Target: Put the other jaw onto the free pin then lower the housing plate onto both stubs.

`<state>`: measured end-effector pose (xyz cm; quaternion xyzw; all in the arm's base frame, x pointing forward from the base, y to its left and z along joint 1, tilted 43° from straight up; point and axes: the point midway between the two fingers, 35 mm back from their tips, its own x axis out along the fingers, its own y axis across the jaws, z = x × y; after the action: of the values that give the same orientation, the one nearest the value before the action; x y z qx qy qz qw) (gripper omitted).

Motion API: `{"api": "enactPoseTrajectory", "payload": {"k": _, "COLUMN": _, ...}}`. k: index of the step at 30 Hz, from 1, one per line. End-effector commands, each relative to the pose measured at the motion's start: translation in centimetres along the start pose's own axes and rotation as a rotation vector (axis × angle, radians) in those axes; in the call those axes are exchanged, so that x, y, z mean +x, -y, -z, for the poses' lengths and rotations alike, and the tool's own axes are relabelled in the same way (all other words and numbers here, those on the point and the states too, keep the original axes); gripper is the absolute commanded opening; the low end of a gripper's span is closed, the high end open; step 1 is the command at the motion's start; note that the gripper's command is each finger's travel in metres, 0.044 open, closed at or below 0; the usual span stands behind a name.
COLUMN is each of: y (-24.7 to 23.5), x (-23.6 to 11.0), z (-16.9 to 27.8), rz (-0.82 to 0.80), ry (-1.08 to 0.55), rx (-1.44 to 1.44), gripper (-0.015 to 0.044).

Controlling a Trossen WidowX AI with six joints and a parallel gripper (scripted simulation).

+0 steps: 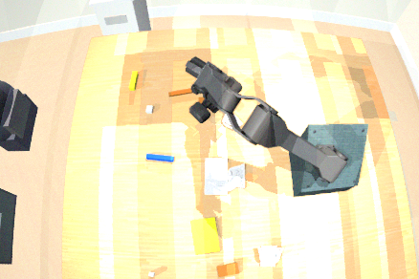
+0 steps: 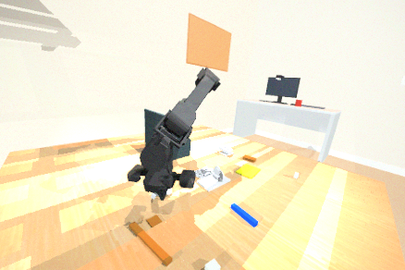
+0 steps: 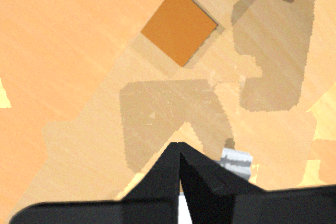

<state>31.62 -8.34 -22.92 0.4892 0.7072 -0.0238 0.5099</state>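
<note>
The white base plate (image 1: 211,188) (image 2: 210,186) lies mid-table, with a pale jaw (image 1: 237,176) (image 2: 218,175) on its side; pins and teeth are too washed out to tell. My gripper (image 2: 162,197) (image 3: 177,149) is shut and empty, pointing down over the table away from the base; its tips are hidden in the top view. A loose white toothed piece (image 1: 228,121) (image 2: 154,196) (image 3: 236,162) lies beyond the tips, partly covered by arm and fingers. Another white piece (image 1: 270,255) (image 2: 226,151) lies farther off; I cannot tell if it is the housing plate.
An orange bar (image 1: 179,92) (image 2: 150,242) and an orange square (image 2: 153,221) (image 3: 180,31) lie near the gripper. A blue bar (image 1: 160,158) (image 2: 244,215), a yellow plate (image 1: 206,236) (image 2: 249,171) and an orange block (image 1: 228,269) (image 2: 250,158) lie around the base.
</note>
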Motion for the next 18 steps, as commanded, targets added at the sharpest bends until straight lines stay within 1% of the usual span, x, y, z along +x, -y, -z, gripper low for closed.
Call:
{"api": "enactPoseTrajectory", "payload": {"k": 1, "y": 0.8, "x": 0.0, "z": 0.0, "rz": 0.006, "ry": 0.001, "rx": -0.003, "gripper": 0.0000}}
{"api": "enactPoseTrajectory", "payload": {"k": 18, "y": 3.6, "x": 0.0, "z": 0.0, "rz": 0.007, "ry": 0.001, "rx": -0.003, "gripper": 0.0000}}
